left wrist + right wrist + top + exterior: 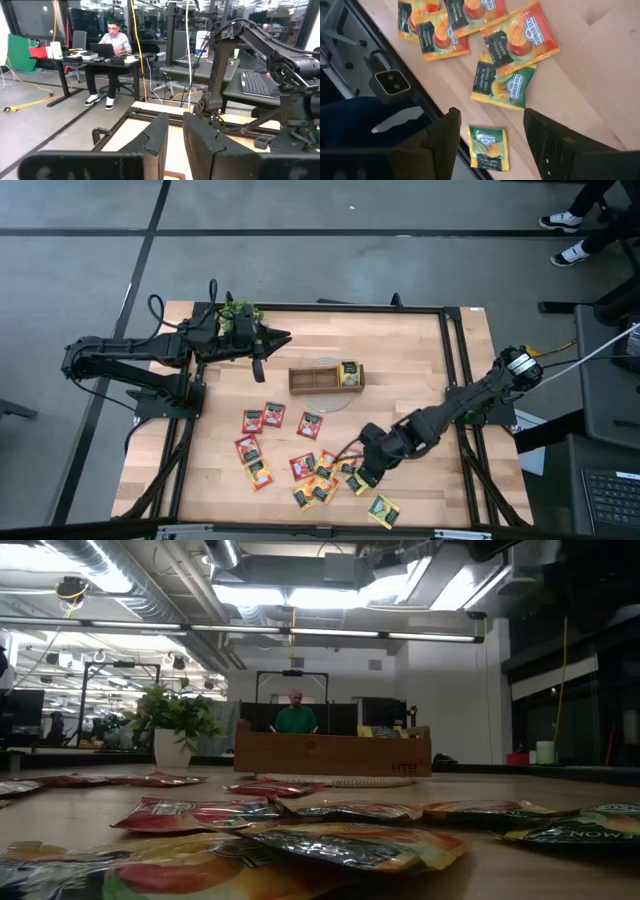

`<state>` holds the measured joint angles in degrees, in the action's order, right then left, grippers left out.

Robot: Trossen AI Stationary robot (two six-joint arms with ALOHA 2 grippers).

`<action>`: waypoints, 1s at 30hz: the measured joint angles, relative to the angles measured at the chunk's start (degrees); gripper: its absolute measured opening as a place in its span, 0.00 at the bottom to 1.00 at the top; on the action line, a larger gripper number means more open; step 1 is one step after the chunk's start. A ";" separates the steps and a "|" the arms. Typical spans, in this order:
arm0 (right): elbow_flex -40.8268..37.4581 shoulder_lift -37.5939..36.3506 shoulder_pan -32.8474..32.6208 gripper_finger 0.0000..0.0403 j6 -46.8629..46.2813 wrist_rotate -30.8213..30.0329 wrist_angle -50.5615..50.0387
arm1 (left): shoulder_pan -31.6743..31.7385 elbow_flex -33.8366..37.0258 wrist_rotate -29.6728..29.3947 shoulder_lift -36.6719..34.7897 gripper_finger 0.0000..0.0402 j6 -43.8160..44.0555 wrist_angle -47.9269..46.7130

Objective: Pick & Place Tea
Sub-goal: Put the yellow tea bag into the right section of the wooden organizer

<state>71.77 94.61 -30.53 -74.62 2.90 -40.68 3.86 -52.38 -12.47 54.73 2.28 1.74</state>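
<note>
Fingers of the right gripper spread wide, empty, above a yellow-green sachet.

the desk is a pale wooden top edged by a black frame. scattered over its near half lie the tea sachets, flat squares in red, orange and yellow-green, some overlapping in a loose cluster and a few red ones lying apart from it. one yellow-green sachet lies alone near the front edge. toward the middle stands a long brown wooden tray on a round mat, with a yellow-green sachet in its end compartment. a small potted plant stands at the far left corner.
</note>
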 joint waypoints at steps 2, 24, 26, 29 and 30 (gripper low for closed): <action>0.00 0.00 -1.21 0.54 0.01 -0.66 -0.09 | 0.00 0.00 0.16 -0.01 0.14 0.23 0.00; 0.02 8.01 -14.35 0.54 14.99 3.64 10.15 | -0.02 0.00 0.16 0.01 0.13 6.95 -0.28; 0.02 9.33 -14.33 0.56 16.56 4.61 10.30 | 0.00 0.00 0.16 0.01 0.14 7.02 -0.30; 0.02 11.43 -13.80 0.59 17.34 6.88 10.35 | -0.02 0.00 0.16 0.00 0.14 7.03 -0.40; 0.02 12.13 -13.61 0.60 17.61 7.12 10.55 | -0.02 0.00 0.16 0.00 0.14 7.03 -0.37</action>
<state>71.79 106.74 -44.14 -57.01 10.02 -30.13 3.84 -52.38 -12.32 54.73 9.32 1.37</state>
